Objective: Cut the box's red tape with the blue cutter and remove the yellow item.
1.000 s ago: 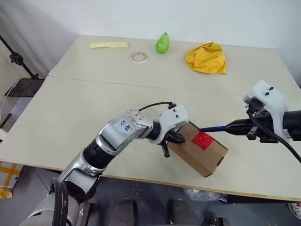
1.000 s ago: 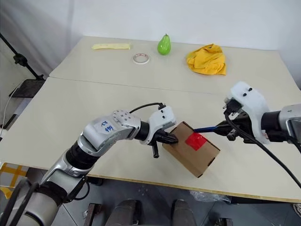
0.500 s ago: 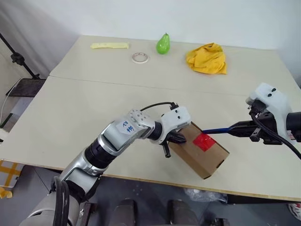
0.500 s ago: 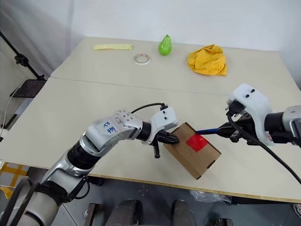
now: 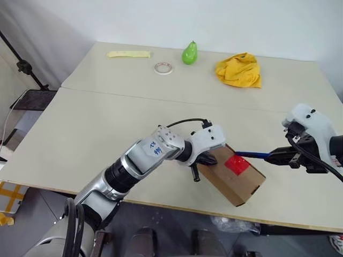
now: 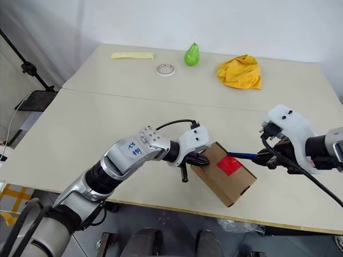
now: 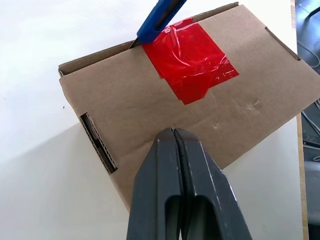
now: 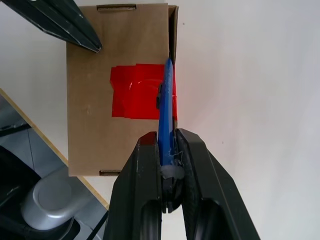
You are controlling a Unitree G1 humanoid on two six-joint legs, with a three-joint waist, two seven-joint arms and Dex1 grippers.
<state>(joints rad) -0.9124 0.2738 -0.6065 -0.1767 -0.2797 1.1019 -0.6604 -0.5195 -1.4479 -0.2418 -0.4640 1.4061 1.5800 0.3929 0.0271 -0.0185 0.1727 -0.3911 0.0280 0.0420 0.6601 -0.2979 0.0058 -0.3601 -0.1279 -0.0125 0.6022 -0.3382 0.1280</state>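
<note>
1. Right pincer (image 8: 167,165) clamped on the blue cutter (image 8: 165,107), gripped at the rear of its slim body; tip out ahead, at the red tape's (image 8: 142,91) edge, right by the flap seam of the box (image 8: 95,125).
2. Left pincer (image 7: 175,142) fully closed, holding nothing, fingertips pressed against the carton's top, just short of the red strip, apparently to steady it.
3. Cutter: stiff, slim, smooth, likely to twist in the grip under side load; present hold well back along the handle looks adequate.
4. Tape: thin glossy film, wrinkled, probably parts easily once the blade bites along the seam.
5. Carton: light corrugated cardboard, likely to slide on the desk (image 5: 107,123) unless braced; best held by its walls or pinned from above.
6. Flaps shut, tape uncut; contents hidden, yellow item presumably inside.
7. Farther off, well beyond both pincers: yellow cloth (image 5: 238,69), green pear (image 5: 189,53), white tape roll (image 5: 163,68), pale yellow strip (image 5: 128,54).
</note>
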